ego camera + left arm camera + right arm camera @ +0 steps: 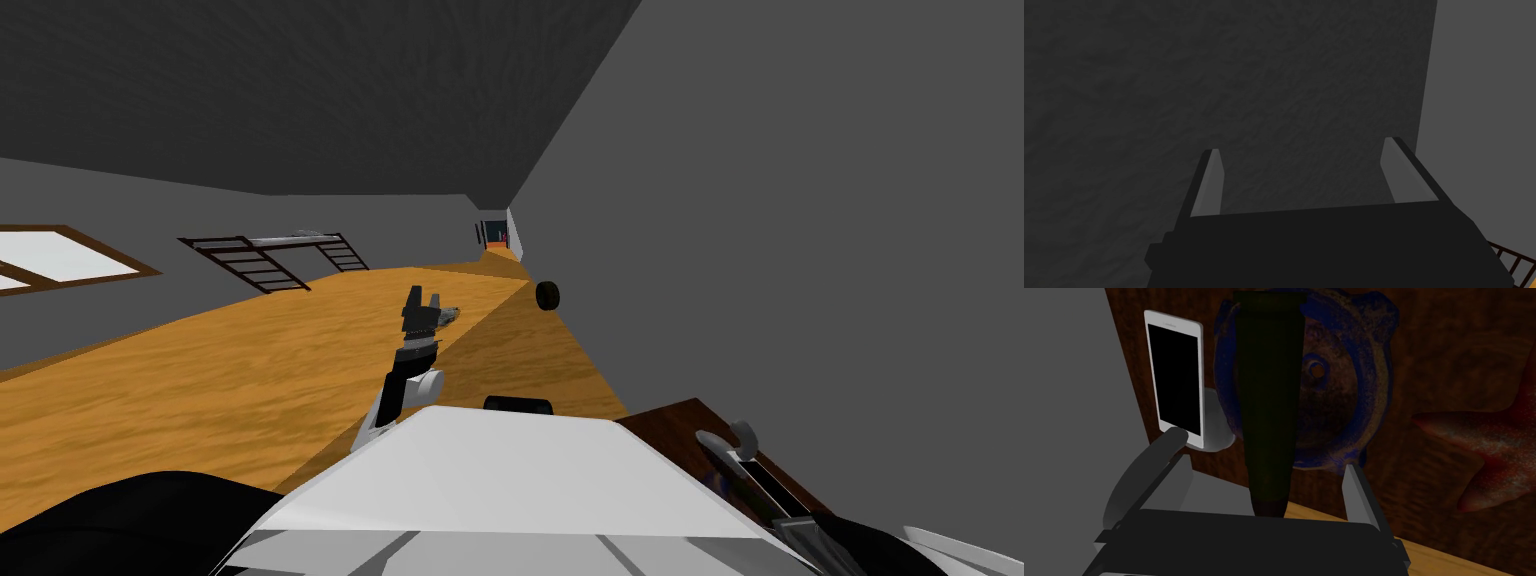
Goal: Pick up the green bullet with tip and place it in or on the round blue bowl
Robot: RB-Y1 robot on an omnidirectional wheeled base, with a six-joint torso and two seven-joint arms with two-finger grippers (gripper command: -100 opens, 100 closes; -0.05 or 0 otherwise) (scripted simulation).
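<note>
**A:** What could go wrong from here?

**B:** The long, dark green tapered bullet with a brownish tip looks a poor fit for the round blue bowl. It runs over the bowl from the far rim towards the right tool, with its tip pointing at the tool's dark body. I cannot tell whether it rests on the bowl or hangs just above it. If it ends up across the rim and not down in the hollow, I judge it may roll or tip out on the near side.

**A:** And land where?

**B:** On the dark brown wooden desk. The desk's edge runs near the bowl, and the light wooden floor shows past it. A roll that way could carry the bullet off the desk altogether.

**A:** Is anything else in the way?

**B:** A white phone with a black screen lies just beside the bowl on one side. A reddish starfish lies on the other side, a little further off. The bullet's tip sits close to the tool's body, so a crooked retreat could clip it and knock it loose.

**A:** And the tool itself?

**B:** It is released, as I read it. The plain light grey finger stands apart from the bullet with a gap between them, at about the full spread. The other finger is harder to make out against the grey wall. Nothing presses the bullet's sides. The left tool is spread wide too and holds nothing. The head view shows it raised ahead of me over the floor.
</note>
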